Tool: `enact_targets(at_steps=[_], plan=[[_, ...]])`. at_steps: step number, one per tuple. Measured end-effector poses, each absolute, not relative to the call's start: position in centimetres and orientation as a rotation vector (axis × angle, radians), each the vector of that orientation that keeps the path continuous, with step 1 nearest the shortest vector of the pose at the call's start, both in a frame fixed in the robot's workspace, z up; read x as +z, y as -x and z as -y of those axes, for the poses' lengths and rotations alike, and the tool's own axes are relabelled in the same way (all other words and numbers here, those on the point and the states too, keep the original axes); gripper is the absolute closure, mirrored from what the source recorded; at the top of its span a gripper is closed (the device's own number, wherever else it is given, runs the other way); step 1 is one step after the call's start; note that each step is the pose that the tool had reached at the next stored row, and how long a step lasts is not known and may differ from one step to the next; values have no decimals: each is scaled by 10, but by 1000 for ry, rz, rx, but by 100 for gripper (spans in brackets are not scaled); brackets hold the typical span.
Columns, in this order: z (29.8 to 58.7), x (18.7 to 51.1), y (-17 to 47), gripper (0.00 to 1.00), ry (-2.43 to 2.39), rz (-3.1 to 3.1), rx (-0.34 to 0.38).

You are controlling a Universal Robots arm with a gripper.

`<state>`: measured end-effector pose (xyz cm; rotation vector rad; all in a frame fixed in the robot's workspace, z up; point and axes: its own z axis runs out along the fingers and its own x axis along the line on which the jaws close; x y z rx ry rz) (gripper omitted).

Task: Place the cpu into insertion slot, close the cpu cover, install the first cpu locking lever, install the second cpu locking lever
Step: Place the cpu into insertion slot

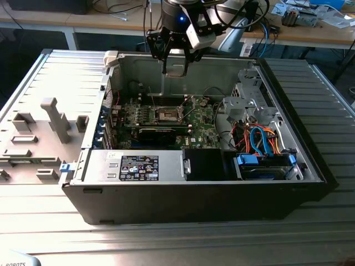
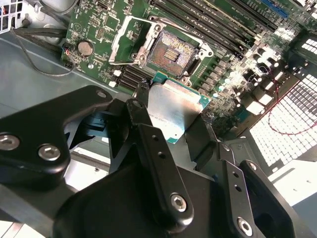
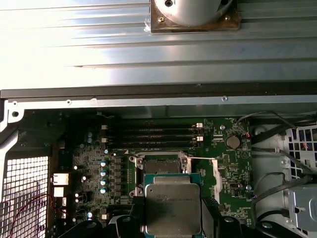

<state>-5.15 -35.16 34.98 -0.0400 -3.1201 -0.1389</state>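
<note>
Second wrist view: the fingers [image 2: 142, 126] pinch the cpu [image 2: 176, 111] by its edges, above the open insertion slot [image 2: 171, 54], whose cpu cover [image 2: 119, 39] stands raised beside it. My guess at the risk: a tilt or offset in the grip could seat it crooked, bending contacts

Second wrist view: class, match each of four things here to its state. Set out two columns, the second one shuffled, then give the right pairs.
Things
1. the cpu
2. the insertion slot
3. the cpu cover
4. the coin battery

States
A. swung open beside the slot
B. round and silvery, seated on the green board
C. clamped in the gripper, above the board
D. empty, its dark centre exposed

Pairs: 1-C; 2-D; 3-A; 4-B
</note>
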Motion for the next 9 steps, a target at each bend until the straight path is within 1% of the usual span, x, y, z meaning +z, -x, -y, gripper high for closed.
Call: enact_targets(at_steps=[9], plan=[[352, 349, 53, 46, 40, 3120, -139]])
